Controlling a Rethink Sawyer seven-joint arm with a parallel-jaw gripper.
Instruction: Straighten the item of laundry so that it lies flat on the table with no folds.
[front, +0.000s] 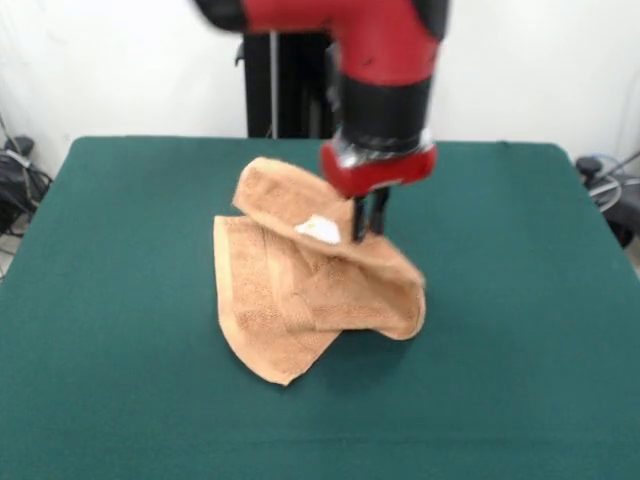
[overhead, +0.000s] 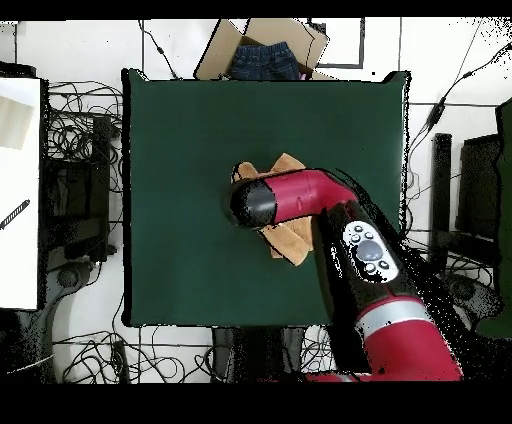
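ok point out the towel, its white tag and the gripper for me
towel (front: 270, 300), front view, on the lower hanging layer left of centre
white tag (front: 319, 229), front view, on the tag's middle, atop the raised fold
gripper (front: 367, 222), front view, between its two dark fingertips at the towel

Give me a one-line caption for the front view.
Sawyer's gripper lifts the folded orange-brown towel by its upper layer, beside the white tag, above the green table.

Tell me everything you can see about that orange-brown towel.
The small orange-brown terry towel is crumpled and folded over itself, not flat. One part is lifted, pinched by the black gripper beside its small white tag; the rest drapes down onto the dark green cloth table, near its middle.
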